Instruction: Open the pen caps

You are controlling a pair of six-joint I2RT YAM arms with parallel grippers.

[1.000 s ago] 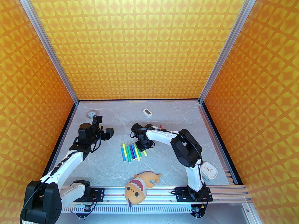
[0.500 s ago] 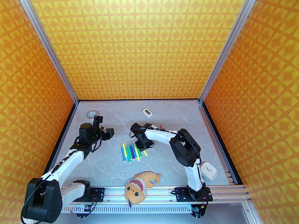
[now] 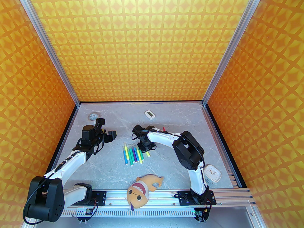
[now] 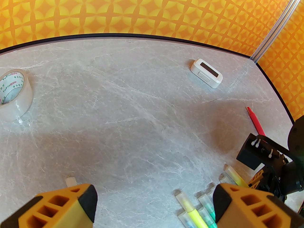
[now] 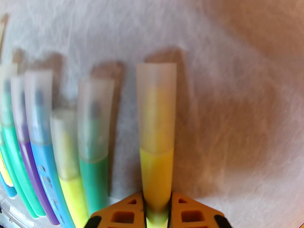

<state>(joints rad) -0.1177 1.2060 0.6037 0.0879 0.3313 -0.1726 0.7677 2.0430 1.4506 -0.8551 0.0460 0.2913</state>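
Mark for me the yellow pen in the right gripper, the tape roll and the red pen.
yellow pen (image 5: 155, 170), right wrist view, on its barrel just below the cap.
tape roll (image 4: 25, 100), left wrist view, on its outer wall.
red pen (image 4: 256, 123), left wrist view, mid-barrel.

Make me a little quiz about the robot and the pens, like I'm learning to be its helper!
1. True or false: the right gripper is shut on a yellow pen.
2. That pen's cap is: A) on the pen, B) pulled off.
3. Fill in the blank: the left gripper holds nothing, and its jaws are ____.

Key: 1 true; 2 A; 3 open.
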